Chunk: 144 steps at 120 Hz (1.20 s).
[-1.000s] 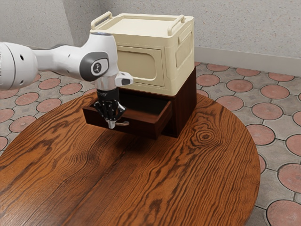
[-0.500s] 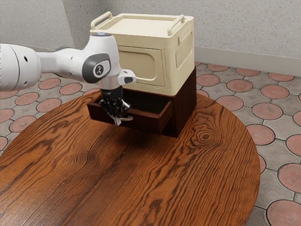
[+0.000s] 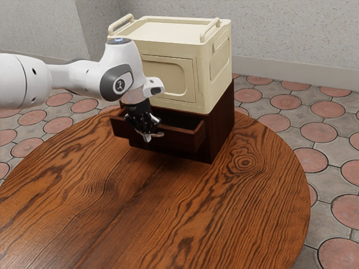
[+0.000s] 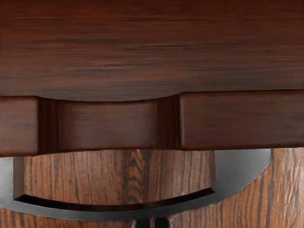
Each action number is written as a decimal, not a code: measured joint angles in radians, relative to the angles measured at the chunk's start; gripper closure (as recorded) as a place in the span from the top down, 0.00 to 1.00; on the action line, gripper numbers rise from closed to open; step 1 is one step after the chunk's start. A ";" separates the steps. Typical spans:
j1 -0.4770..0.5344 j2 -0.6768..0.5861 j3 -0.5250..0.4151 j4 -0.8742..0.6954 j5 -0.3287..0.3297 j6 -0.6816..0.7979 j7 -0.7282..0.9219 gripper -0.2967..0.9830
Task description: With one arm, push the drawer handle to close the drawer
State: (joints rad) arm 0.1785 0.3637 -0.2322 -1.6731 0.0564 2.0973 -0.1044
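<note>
Reaching from the exterior view's left, the arm [image 3: 87,75] is angling its gripper [image 3: 147,138] downward, tips slanting toward that view's right. Its jaws are standing together right at the outer edge of the handle [image 3: 160,134]. Behind, the drawer [image 3: 182,139] is jutting partly open from the cabinet [image 3: 222,126]; a box [image 3: 214,100] is resting on top.

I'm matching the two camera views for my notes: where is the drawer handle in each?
Exterior view: the handle is on the drawer front, at the tip of the gripper.
Wrist view: the grey curved band beside the drawer front, over the table.
Shared landmark: the drawer front.
</note>
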 joint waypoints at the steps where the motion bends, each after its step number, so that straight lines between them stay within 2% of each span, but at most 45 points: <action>1: 0.000 0.001 0.000 0.001 0.000 0.001 0.000 0.15; 144: -0.016 0.128 0.019 0.159 -0.002 0.047 0.005 0.15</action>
State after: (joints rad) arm 0.1627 0.4918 -0.2129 -1.5144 0.0548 2.1440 -0.0999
